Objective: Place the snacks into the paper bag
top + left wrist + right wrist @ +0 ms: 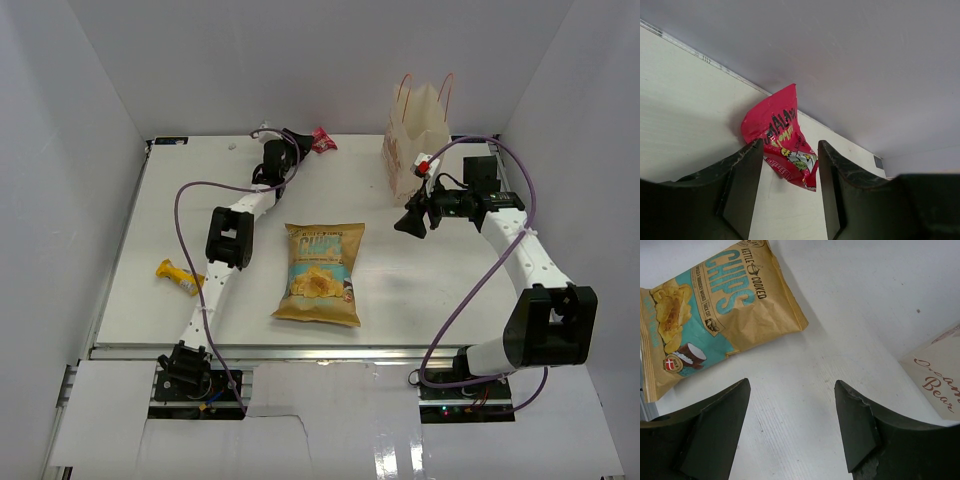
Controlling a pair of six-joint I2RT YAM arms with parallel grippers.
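While I count three snacks out, one chips bag [320, 273] lies flat as my reference: one red packet [782, 142] far beyond it, one yellow packet [178, 276] to its left, and one paper bag [420, 140] upright beyond-right. My left gripper [790, 150] stands spread either side of the red packet's near end; my right gripper [792, 390] gapes empty between chips bag and paper bag.

light: bright, even | shadows: soft | focus: sharp | glare: bottom edge
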